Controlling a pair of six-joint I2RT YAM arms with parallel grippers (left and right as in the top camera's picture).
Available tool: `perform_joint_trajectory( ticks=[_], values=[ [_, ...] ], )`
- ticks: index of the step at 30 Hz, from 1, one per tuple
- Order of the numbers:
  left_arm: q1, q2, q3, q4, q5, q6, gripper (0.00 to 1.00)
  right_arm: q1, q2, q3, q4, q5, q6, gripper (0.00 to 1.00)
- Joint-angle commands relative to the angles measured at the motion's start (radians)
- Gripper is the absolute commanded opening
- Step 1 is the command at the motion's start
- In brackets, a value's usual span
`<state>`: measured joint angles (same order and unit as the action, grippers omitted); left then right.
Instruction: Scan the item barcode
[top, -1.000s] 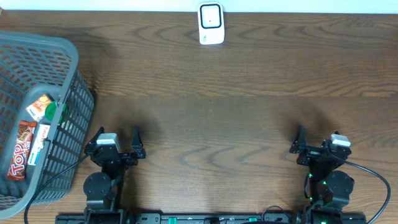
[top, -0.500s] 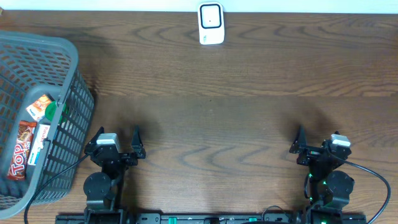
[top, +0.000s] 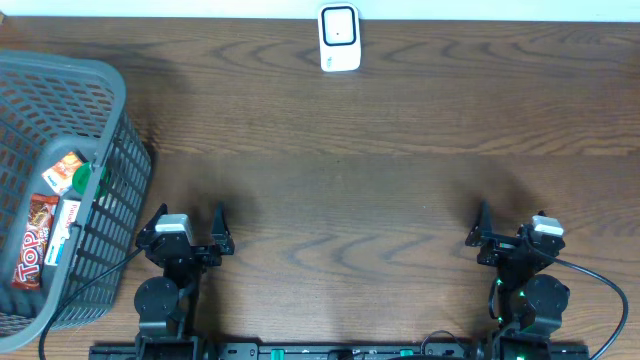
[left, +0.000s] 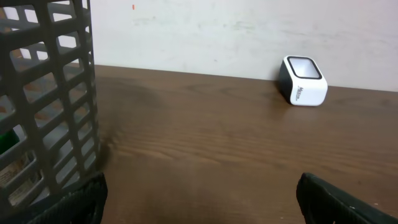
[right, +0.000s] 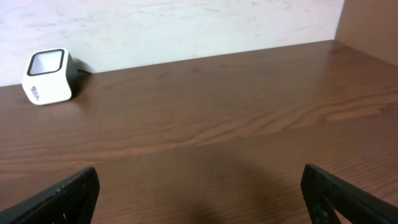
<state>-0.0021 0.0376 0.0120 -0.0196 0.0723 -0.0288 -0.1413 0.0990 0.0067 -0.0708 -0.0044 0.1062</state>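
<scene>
The white barcode scanner (top: 339, 38) stands at the far edge of the table, also seen in the left wrist view (left: 303, 81) and the right wrist view (right: 48, 76). Items lie in the grey basket (top: 112, 90) at the left: a red "Top" snack bar (top: 32, 250) and an orange packet (top: 64, 166). My left gripper (top: 190, 212) rests open near the front edge, just right of the basket, with nothing between its fingers (left: 81, 200). My right gripper (top: 512, 222) rests open at the front right, its fingers (right: 345, 196) wide apart and empty.
The basket wall (left: 56, 93) rises close to the left gripper's left side. A pale wall runs behind the scanner. Bare brown wood table (top: 340, 200) lies between the arms and the scanner.
</scene>
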Motion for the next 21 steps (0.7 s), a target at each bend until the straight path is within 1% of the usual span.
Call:
perform_joint_trajectory(
  ticks=[1, 21],
  values=[
    [0.002, 0.001, -0.008, -0.044, 0.014, -0.002, 0.97, 0.005, 0.0, -0.001, -0.004, -0.001, 0.013, 0.99],
    [0.002, 0.001, -0.008, -0.043, 0.022, -0.002, 0.97, 0.005, 0.0, -0.001, -0.004, -0.002, 0.013, 0.99]
  ],
)
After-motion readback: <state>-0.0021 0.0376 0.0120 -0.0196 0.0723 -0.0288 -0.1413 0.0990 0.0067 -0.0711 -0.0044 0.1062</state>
